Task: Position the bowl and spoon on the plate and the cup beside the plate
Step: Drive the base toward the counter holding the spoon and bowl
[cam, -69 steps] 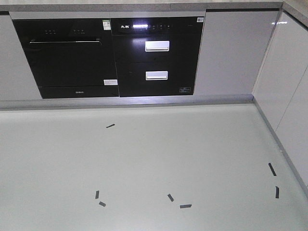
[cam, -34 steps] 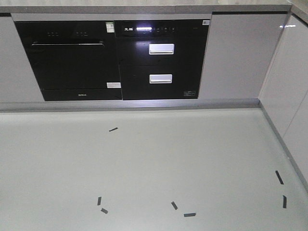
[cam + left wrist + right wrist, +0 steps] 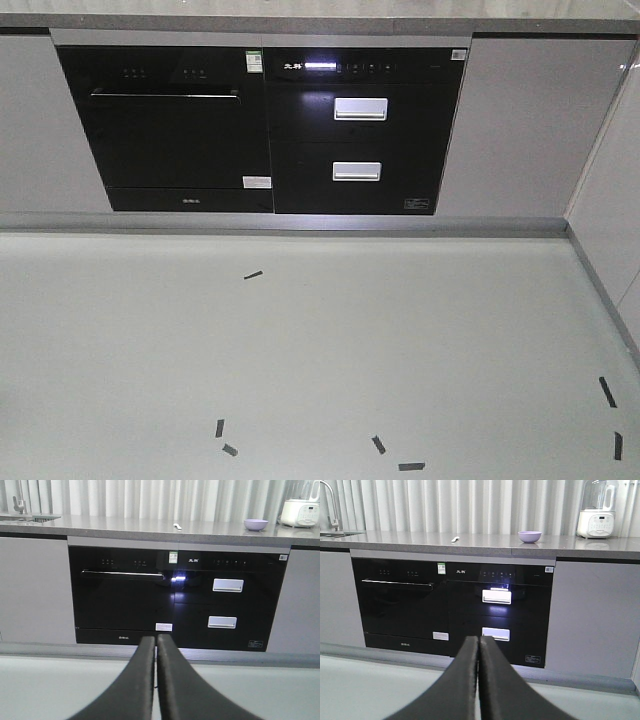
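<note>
Since a second ago the front view has swung: the black built-in oven [image 3: 170,125], the drawer unit [image 3: 360,130] beside it and the tape marks [image 3: 253,274] on the grey floor [image 3: 420,320] all sit further right and a little lower. Seen from its wrist, the left claw [image 3: 155,639] is closed, fingers pressed together, gripping nothing. On the table [image 3: 100,527] high above and beyond it, the white spoon [image 3: 177,526] lies slightly right of the claw. The lavender bowl [image 3: 256,524] stands well to the right, with a white kitchen machine [image 3: 299,511] further right still. The right claw [image 3: 479,640] is likewise closed and empty. From it the spoon lies up and slightly left, the bowl up and to the right, well apart from each other.
</note>
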Controlling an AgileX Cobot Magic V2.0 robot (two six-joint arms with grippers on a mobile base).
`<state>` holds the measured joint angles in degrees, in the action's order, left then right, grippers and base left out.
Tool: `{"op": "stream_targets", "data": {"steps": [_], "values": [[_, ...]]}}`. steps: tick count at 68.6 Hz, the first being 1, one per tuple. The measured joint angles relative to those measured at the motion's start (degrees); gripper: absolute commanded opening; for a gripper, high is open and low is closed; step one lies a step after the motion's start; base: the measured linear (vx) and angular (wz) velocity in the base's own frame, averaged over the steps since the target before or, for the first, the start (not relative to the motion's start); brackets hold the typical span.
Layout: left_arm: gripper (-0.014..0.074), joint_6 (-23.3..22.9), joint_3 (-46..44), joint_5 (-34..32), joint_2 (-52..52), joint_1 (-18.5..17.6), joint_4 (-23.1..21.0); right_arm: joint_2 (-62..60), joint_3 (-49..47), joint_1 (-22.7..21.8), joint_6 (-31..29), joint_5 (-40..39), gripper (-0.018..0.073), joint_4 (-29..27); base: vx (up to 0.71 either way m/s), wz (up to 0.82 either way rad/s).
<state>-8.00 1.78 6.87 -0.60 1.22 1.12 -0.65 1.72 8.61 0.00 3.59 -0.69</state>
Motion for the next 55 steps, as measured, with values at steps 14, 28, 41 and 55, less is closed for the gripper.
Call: {"op": "stream_targets", "data": {"steps": [14, 28, 41, 55], "values": [[-0.0006, 0.0, 0.0, 0.0, 0.0, 0.0, 0.0, 0.0, 0.0, 0.0, 0.0, 0.0, -0.0010, 0.0, 0.10, 0.02], [-0.0006, 0.0, 0.0, 0.0, 0.0, 0.0, 0.0, 0.0, 0.0, 0.0, 0.0, 0.0, -0.0010, 0.0, 0.12, -0.02], [-0.0006, 0.0, 0.0, 0.0, 0.0, 0.0, 0.0, 0.0, 0.0, 0.0, 0.0, 0.0, -0.0010, 0.0, 0.15, -0.05], [-0.0006, 0.0, 0.0, 0.0, 0.0, 0.0, 0.0, 0.0, 0.0, 0.0, 0.0, 0.0, -0.0010, 0.0, 0.16, -0.04]]}}
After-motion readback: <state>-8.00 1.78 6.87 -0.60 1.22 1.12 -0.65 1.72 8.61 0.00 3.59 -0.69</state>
